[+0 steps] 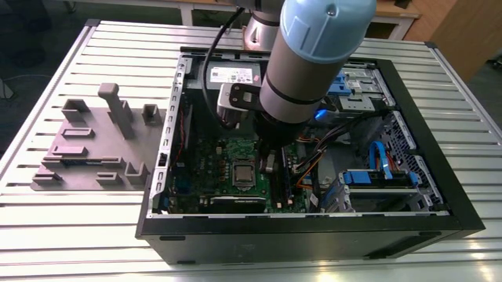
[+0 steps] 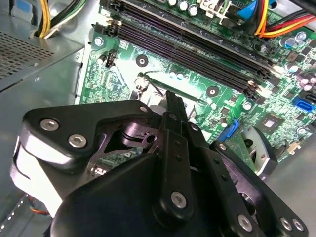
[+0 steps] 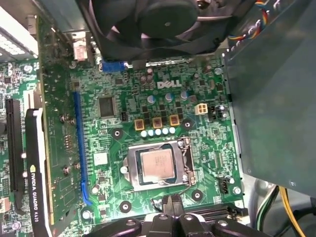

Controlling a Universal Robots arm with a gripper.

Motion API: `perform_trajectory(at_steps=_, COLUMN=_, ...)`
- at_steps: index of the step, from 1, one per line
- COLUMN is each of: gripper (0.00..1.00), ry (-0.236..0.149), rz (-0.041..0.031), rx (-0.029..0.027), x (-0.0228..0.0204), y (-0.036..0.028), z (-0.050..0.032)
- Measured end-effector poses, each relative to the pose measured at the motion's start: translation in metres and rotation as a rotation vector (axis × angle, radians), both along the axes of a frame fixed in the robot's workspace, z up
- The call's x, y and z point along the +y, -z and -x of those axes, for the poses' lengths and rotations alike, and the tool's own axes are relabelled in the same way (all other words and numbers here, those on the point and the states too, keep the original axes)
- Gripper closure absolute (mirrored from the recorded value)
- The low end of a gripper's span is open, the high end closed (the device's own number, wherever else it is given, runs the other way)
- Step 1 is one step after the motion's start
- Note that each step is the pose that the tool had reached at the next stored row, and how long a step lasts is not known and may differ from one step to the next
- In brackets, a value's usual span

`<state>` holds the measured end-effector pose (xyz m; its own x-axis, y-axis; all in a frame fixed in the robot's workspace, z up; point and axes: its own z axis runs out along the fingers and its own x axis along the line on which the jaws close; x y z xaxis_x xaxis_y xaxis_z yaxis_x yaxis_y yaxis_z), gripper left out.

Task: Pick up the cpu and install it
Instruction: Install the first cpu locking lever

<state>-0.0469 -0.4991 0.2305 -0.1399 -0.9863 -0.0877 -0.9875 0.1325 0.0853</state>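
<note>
the gripper point(image 3: 171, 203) hangs inside the open computer case point(image 1: 439, 194) with its black fingers point(image 2: 174, 106) drawn together and holding nothing, while the cpu point(image 3: 156, 165) lies flat in the socket frame point(image 3: 129, 170) on the green motherboard point(image 3: 128, 133), just beyond the fingertips and apart from them.

You have even, bright overhead light on the slatted tabletop point(image 1: 94, 53) in the exterior view, with pale glare on its slats. The computer case point(image 1: 314, 235) interior sits in shadow beneath the arm. Your second wrist view shows the near gripper point(image 2: 170, 106) housing soft-focused; the motherboard point(image 3: 123, 108) reads sharp.
</note>
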Motion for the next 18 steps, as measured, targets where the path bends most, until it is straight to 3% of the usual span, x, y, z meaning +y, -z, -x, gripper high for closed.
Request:
perform_trajectory(at_steps=8, gripper=0.9, ry=-0.032, rz=0.0004, rx=-0.0004, x=-0.0049, y=0.0026, z=0.0001)
perform_trajectory(at_steps=11, gripper=0.9, ry=-0.043, rz=0.0027, rx=-0.0034, x=-0.0052, y=0.0027, z=-0.0001)
perform_trajectory(at_steps=15, gripper=0.9, ry=-0.062, rz=0.0149, rx=-0.0075, x=-0.0052, y=0.0037, z=0.0)
perform_trajectory(at_steps=18, gripper=0.9, ry=-0.074, rz=0.032, rx=-0.0072, x=-0.0052, y=0.0047, z=0.0)
